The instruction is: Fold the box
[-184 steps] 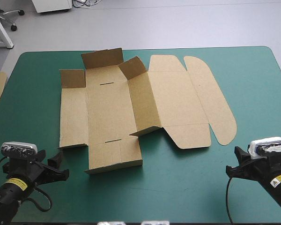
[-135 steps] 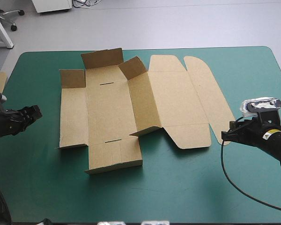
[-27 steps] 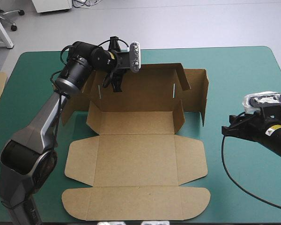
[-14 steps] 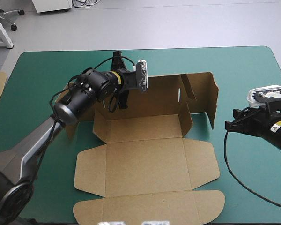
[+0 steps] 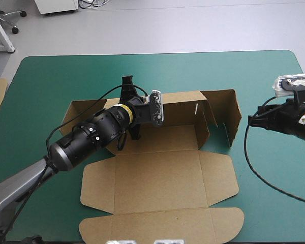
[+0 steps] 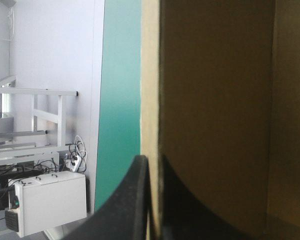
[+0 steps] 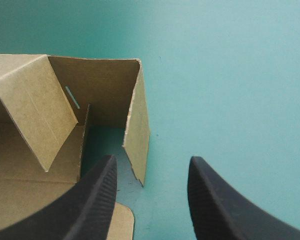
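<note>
- The box point(image 5: 157, 178) is lying mid-surface point(image 5: 234, 71), its lid panels point(image 5: 157, 223) spreading flat toward me and its rear wall point(image 5: 178, 104) standing.
- My left claw point(image 6: 151, 162) is clenching the top edge of that wall, one finger on either face.
- My right claw point(image 7: 152, 161) is hanging released, just beside the upright end flap point(image 7: 137, 135), not touching it.
- The board is looking light and stiff, likely hinging only at its creases; I am judging the flap's free edge the best hold.
</note>
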{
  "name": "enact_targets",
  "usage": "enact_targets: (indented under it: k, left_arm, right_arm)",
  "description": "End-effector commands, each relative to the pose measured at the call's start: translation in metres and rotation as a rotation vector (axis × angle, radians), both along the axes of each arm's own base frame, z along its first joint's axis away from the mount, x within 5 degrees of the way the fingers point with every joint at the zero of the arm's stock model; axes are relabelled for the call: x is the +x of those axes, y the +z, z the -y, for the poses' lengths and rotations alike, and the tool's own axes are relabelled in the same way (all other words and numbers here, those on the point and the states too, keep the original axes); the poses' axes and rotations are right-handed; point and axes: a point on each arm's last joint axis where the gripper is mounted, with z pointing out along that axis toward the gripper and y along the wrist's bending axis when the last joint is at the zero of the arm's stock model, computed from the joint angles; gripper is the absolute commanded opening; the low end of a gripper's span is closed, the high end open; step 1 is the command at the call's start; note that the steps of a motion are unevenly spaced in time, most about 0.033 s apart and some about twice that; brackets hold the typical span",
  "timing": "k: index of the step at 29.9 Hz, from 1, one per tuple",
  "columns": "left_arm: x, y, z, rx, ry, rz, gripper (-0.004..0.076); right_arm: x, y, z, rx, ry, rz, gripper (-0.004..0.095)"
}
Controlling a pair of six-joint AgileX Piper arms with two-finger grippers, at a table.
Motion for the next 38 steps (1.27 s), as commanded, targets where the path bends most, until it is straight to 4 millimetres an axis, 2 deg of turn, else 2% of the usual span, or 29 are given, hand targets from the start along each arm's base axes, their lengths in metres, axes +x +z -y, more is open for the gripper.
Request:
enact_targets:
  k: [1, 7, 12, 17, 23, 32, 38]
  left_arm:
    - [-0.015, 0.014, 0.003, -0.058, 0.033, 0.035, -0.0015]
    - [-0.019, 0.016, 0.002, -0.059, 0.139, 0.078, -0.0015]
    - [-0.017, 0.018, 0.002, -0.077, 0.150, 0.105, -0.0015]
    - [-0.014, 0.005, -0.001, -0.020, 0.155, 0.196, -0.0015]
    - [-0.012, -0.009, -0.002, 0.021, 0.126, 0.292, -0.0015]
    - [-0.017, -0.020, 0.001, 0.023, 0.079, 0.485, -0.0015]
    - [-0.019, -0.025, 0.001, 0.012, 0.080, 0.465, -0.0015]
  right_arm:
    - [0.014, 0.020, 0.001, 0.008, -0.014, 0.056, 0.0421]
    - [0.052, 0.027, 0.000, 0.008, -0.006, -0.001, 0.0421]
    - [0.086, 0.032, -0.002, 0.012, -0.001, -0.017, 0.0421]
    - [0.113, 0.036, -0.005, 0.030, 0.018, -0.044, 0.0421]
    - [0.135, 0.036, -0.006, 0.027, 0.023, -0.037, 0.0420]
    - [0.175, 0.017, 0.013, 0.078, -0.024, -0.085, 0.0420]
    - [0.200, -0.002, 0.012, 0.123, 0.043, -0.111, 0.0420]
